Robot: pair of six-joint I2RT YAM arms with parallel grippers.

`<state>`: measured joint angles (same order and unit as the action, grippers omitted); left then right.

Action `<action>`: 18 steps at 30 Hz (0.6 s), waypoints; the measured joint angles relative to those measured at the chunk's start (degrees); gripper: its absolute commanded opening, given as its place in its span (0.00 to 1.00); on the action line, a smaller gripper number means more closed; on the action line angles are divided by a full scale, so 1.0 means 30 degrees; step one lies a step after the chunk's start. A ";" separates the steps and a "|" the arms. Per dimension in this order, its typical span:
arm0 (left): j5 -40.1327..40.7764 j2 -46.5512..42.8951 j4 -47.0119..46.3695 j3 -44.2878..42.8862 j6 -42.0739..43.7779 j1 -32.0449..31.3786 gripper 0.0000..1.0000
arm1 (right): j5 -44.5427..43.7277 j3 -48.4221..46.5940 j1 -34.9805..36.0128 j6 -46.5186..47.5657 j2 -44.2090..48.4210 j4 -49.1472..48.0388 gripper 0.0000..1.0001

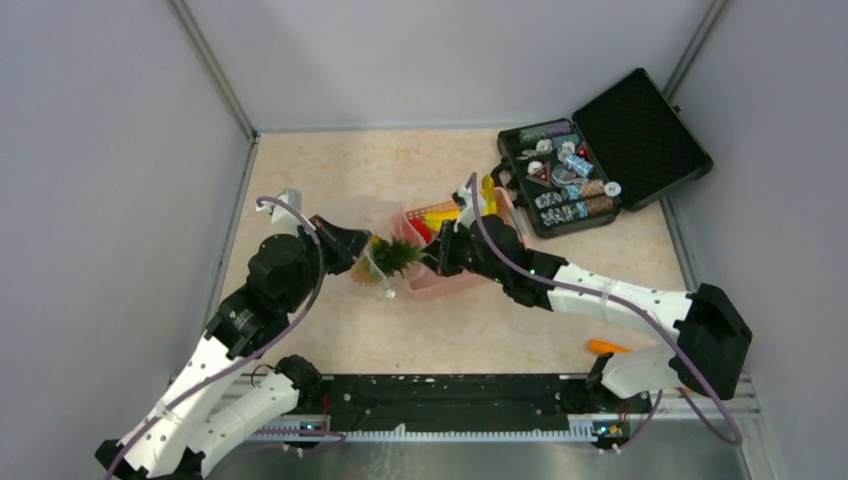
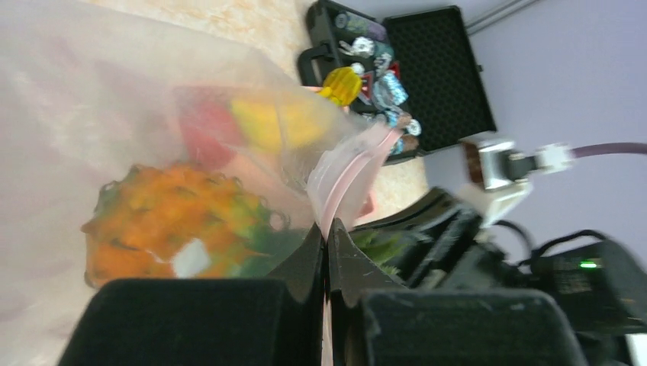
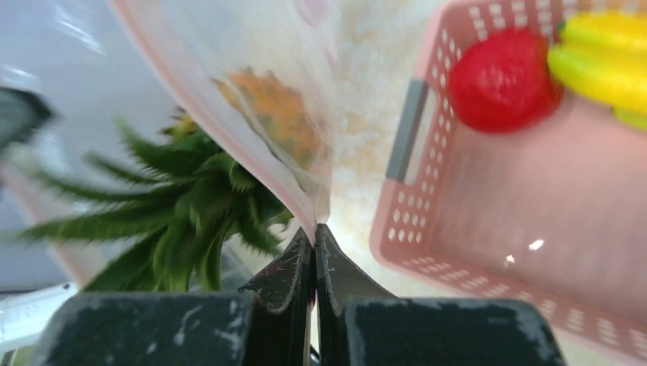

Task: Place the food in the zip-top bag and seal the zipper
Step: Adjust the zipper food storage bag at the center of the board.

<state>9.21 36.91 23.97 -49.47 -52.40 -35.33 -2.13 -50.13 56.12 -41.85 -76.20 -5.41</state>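
Note:
The clear zip-top bag [image 1: 358,232] hangs between both grippers at mid-table. The orange pineapple [image 2: 168,221] sits inside it, its green leaves [image 1: 395,255] poking out of the mouth. My left gripper [image 2: 327,232] is shut on the pale-pink zipper strip [image 2: 347,175] at one side of the mouth. My right gripper [image 3: 313,232] is shut on the bag's other mouth edge [image 3: 229,130], with the leaves [image 3: 175,206] to its left. The red fruit [image 3: 500,80] and yellow banana bunch [image 3: 603,57] lie in the pink basket [image 3: 427,206]. The maroon fruit is not visible.
The pink basket [image 1: 455,283] sits just right of the bag, under my right arm. An open black case [image 1: 600,150] with small trinkets lies at the back right. An orange stick [image 1: 610,347] lies near the right arm's base.

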 measured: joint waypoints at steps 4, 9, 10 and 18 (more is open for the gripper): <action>0.1727 -0.0007 0.1982 -0.0823 0.1202 0.0000 0.00 | -0.0328 -0.1829 0.0007 0.1071 0.0328 0.0656 0.00; 0.4299 -0.0321 0.4532 -0.2980 0.2856 0.0000 0.00 | -0.0044 -0.4175 0.0007 0.2055 0.0488 0.1173 0.00; 0.4539 -0.0474 0.4743 -0.3242 0.3082 0.0000 0.00 | 0.0036 -0.4663 0.0007 0.2208 0.0452 0.1304 0.00; 0.5377 -0.1698 0.5464 -0.4583 0.4401 0.0000 0.00 | 0.0714 -0.6076 0.0007 0.2841 -0.0481 0.1239 0.00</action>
<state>25.34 31.81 40.36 -63.22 -39.20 -35.33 0.01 -68.36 56.14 -33.32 -77.65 -1.69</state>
